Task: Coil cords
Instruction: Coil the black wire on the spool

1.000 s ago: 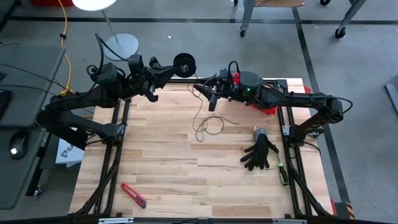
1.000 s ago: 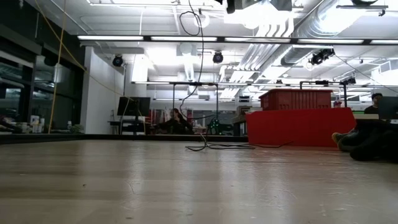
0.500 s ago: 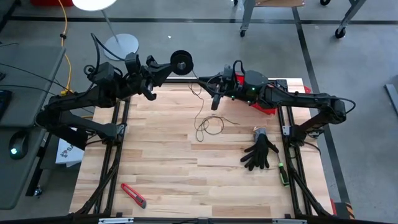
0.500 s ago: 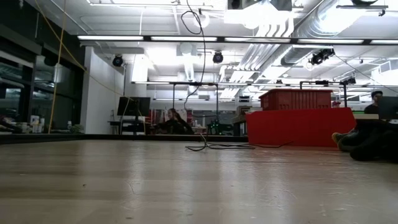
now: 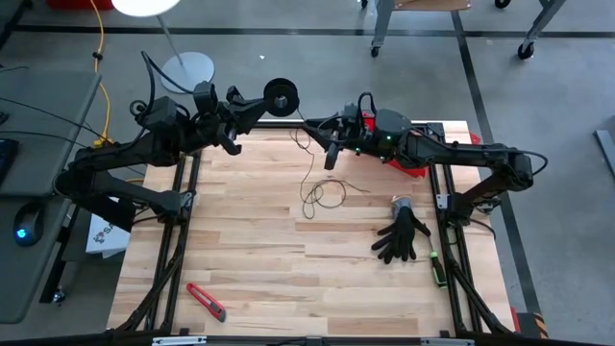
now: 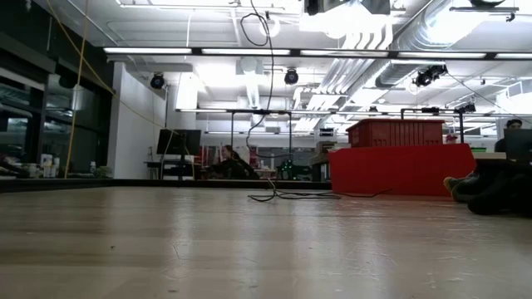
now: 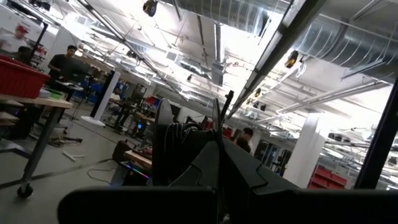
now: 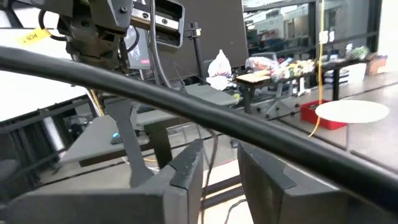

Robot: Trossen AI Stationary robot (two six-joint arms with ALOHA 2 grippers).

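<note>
Left hand (image 5: 258,107) clamped on black spool (image 5: 282,96), raised over the bench's (image 5: 250,259) far edge. Right hand (image 5: 328,154) nearby, fingers (image 8: 186,171) narrowly parted around thin cord (image 5: 309,159); firm grip: cannot tell. Cord hangs to a loose loop (image 5: 322,195) mid-bench.

Spool held up past the table's edge, right gripper barely shifted

Since a second ago we have kept the spool (image 5: 281,96) raised toward twelve o'clock, off the table's far edge, with our left gripper (image 5: 252,106) still clamped on it; our right gripper (image 5: 330,154) drifted slightly toward three o'clock, then eased back toward nine, and the upper cord (image 5: 309,144) shifted with it. In the low view a seated person has changed posture.
</note>
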